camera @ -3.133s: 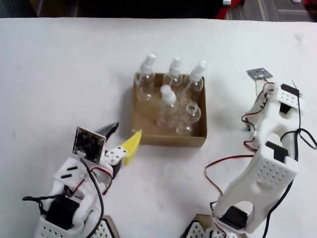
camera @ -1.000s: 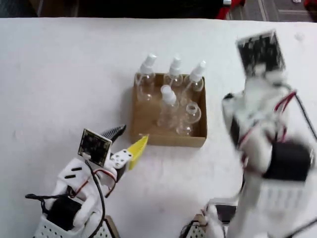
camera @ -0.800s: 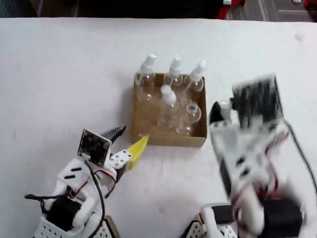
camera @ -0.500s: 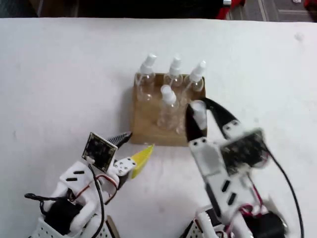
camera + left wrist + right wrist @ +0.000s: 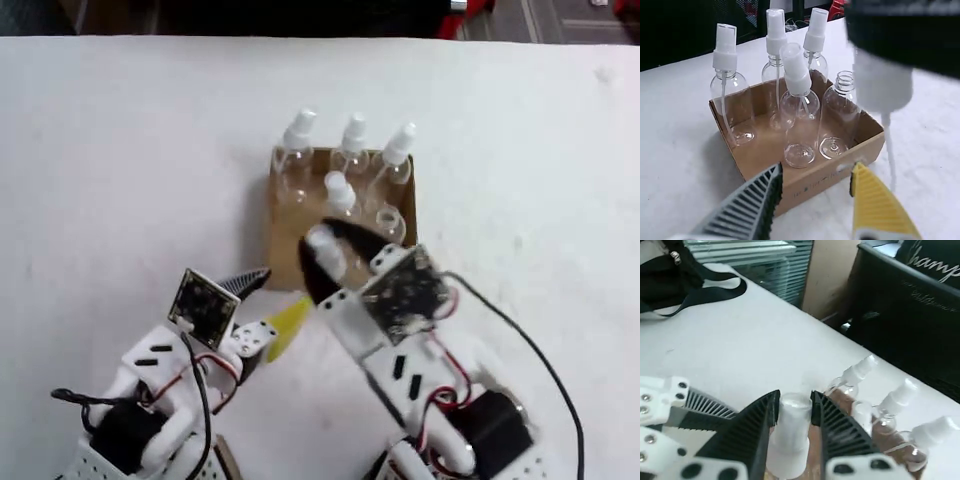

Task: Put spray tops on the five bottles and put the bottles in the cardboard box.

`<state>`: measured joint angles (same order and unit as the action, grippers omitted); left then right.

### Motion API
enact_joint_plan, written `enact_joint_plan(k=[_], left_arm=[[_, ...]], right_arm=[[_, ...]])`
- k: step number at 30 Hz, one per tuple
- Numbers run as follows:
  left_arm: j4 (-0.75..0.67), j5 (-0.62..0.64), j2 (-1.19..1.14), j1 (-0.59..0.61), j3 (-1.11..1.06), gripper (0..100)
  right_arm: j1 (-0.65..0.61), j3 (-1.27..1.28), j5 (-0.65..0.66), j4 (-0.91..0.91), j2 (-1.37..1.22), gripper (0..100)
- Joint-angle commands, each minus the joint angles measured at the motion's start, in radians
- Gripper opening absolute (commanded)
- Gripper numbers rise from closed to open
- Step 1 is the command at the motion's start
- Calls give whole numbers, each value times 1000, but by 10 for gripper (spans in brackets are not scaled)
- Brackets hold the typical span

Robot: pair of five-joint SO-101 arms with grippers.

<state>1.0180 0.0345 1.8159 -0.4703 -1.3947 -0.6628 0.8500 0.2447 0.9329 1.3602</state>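
A cardboard box (image 5: pixel 283 225) sits mid-table and holds several clear bottles. Three of them wear white spray tops along the far wall (image 5: pixel 352 135), and another capped bottle (image 5: pixel 338 195) stands in the middle. One bottle (image 5: pixel 385 224) (image 5: pixel 840 120) has a bare neck. My right gripper (image 5: pixel 325 258) (image 5: pixel 794 400) is shut on a white spray top (image 5: pixel 322 243) (image 5: pixel 791 430). It hovers over the box's near part, left of the bare bottle. The top's tube (image 5: pixel 888 150) hangs down. My left gripper (image 5: pixel 268 297) (image 5: pixel 817 170) is open in front of the box, holding nothing.
White tabletop surrounds the box, with free room to the left, right and far side. The right arm's body (image 5: pixel 440 400) crosses the near side of the table, close to the left arm (image 5: pixel 160 380). A dark bag (image 5: pixel 685 275) lies on the table farther off.
The right arm has swung in from the right side, carrying the spray top, and now sits over the box's near-left part. The left gripper has shifted slightly right.
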Motion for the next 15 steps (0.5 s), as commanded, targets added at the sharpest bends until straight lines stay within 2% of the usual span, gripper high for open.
enact_joint_plan(k=[1, 4, 8, 15], left_arm=[[0, 0, 7, -12, 48, 229], [-2, 0, 7, -12, 48, 229], [-2, 0, 7, -10, 48, 229], [-5, 0, 7, -2, 48, 229]], right_arm=[[-87, 49, -8, -41, -13, 16], [-96, 74, -32, -91, -13, 16], [-96, 84, -201, -122, -13, 16], [-96, 37, -216, 70, 19, 16]])
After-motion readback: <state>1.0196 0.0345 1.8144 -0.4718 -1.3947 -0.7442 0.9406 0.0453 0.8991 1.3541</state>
